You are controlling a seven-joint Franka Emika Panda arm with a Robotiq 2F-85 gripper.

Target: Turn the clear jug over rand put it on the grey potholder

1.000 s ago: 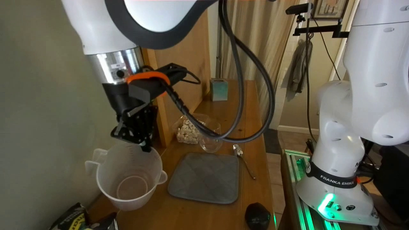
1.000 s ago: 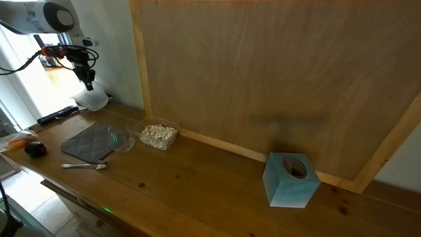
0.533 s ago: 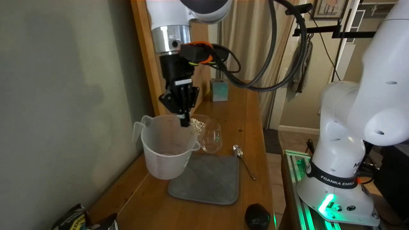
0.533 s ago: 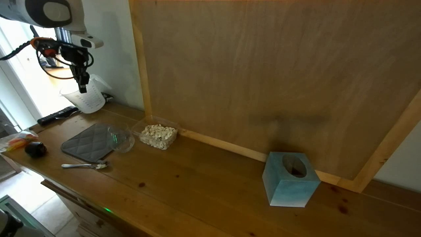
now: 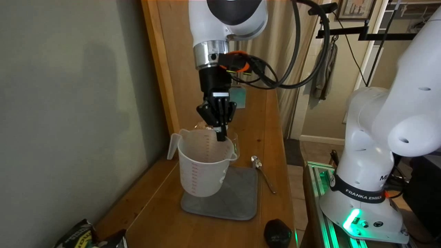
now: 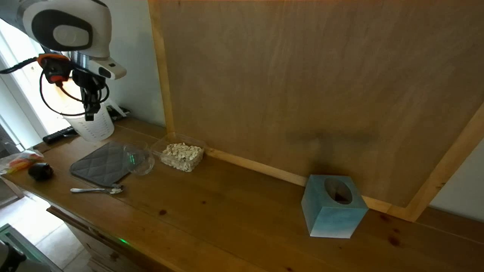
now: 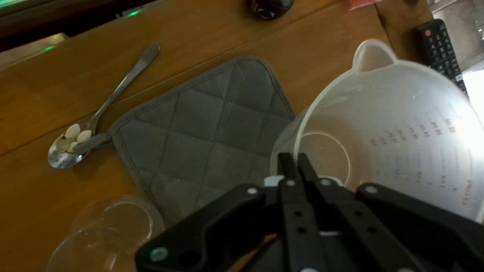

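- Nearest, in the wrist view, the pincer [image 7: 296, 160] is clenched on the rim of the clear jug [image 7: 397, 143], with the jug's wall caught between its two tips. So the grasping is done; it looks firm, though it takes only a thin edge.
- The clear jug hangs from this grasp, mouth upward and slightly tilted — in an exterior view one looks well into it. If upright is the wanted pose, I judge the turning almost finished; if the mouth must face down, all of it is left. The pictures do not settle this.
- Next to the jug, the grey potholder [image 7: 200, 128] lies flat on the table [image 6: 227, 211]. From the wrist view, the jug covers only one side of it, and I judge that the placing is not done. How high the jug's base is, I cannot tell.
- What is left, in my judgement: carry the jug over the middle of the potholder, make it level, lower it, release the rim.
- Farther, a small glass [image 6: 143, 164] stands just beside the potholder's corner — a possible obstacle — and a spoon [image 7: 109, 102] lies by its loop.
- Farthest along the table: a container [image 6: 176, 165] of pale flakes, then a blue tissue box [image 6: 334, 207].
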